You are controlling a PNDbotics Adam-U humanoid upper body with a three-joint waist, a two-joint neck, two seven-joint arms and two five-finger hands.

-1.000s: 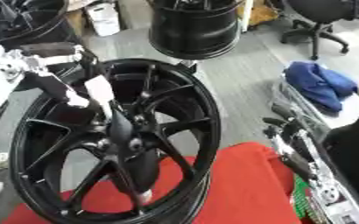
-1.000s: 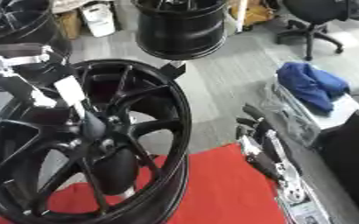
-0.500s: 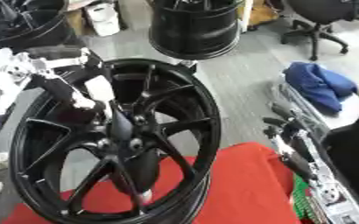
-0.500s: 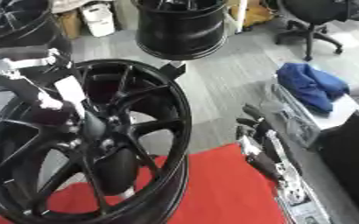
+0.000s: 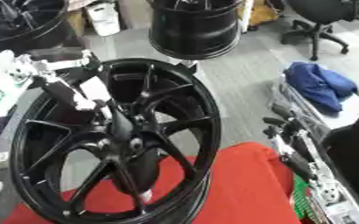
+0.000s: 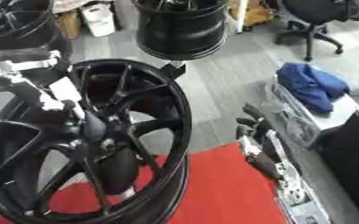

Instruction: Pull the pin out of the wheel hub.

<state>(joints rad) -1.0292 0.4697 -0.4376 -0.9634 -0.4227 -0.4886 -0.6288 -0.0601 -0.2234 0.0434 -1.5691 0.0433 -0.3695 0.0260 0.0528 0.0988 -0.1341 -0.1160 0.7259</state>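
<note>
Wheel (image 5: 114, 144) lies on its side, face up, at the near left, black, with thin spokes, and its lower part rests at the edge of a red mat (image 5: 244, 188). The hub (image 5: 125, 135) is in the middle of the spokes. The left hand (image 5: 68, 89) comes in from the upper left, over the rim, and reaches down toward the hub. A light, pale piece (image 5: 94, 92) shows at its end, just above the hub, but I cannot tell if this is the pin or a part of the hand, and I cannot tell if the fingers are closed on something.

Compared with a second ago, the left hand sits a little lower and nearer to the hub, while the view has stayed still. In my judgement the hand is taking hold at the hub and the pull is not finished.

The right hand (image 5: 286, 131) rests at the right side, fingers relaxed and holding nothing, well apart from the wheel
</note>
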